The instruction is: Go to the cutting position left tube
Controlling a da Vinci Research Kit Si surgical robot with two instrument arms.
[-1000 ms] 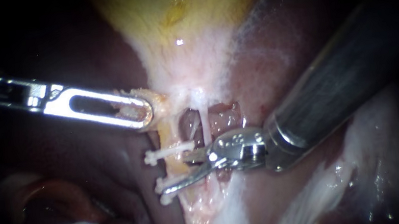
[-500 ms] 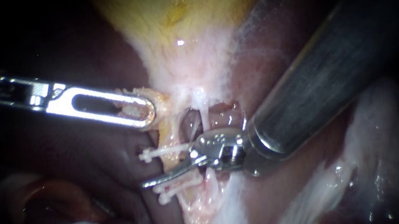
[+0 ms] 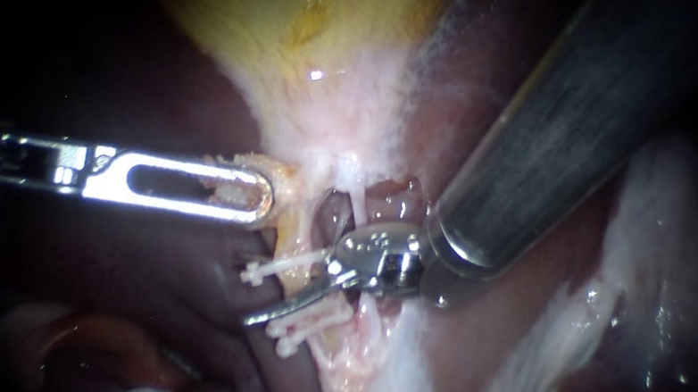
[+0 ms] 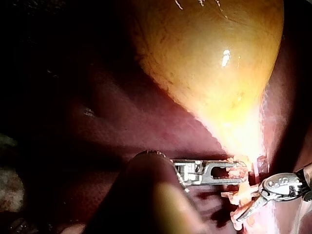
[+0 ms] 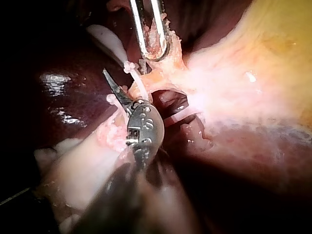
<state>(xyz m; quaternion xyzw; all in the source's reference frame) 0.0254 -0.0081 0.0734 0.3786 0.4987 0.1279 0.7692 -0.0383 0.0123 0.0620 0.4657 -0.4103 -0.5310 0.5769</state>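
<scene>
The yellow gallbladder (image 3: 318, 29) narrows to a pale neck with two tubes below it. The left tube (image 3: 295, 277) is yellowish and carries white clips, one upper (image 3: 273, 269) and a pair lower (image 3: 303, 328). My right instrument (image 3: 290, 296) comes in from the upper right. One curved blade (image 3: 278, 307) crosses in front of the left tube between those clips, and a gap shows at the blades' base. The other blade is hidden behind the tube. My left instrument (image 3: 257, 194) is shut on yellowish tissue at the neck's left edge, also seen in the wrist views (image 4: 239, 171) (image 5: 156, 46).
The thin pale right tube (image 3: 358, 208) runs just above the right instrument's wrist (image 3: 380, 259). Dark liver (image 3: 170, 273) lies left of and under the tubes. White fatty tissue (image 3: 565, 330) spreads at the lower right.
My right instrument has slid left, so its blade tip now reaches past the left tube between the clips. The left instrument has held still with its tissue.
</scene>
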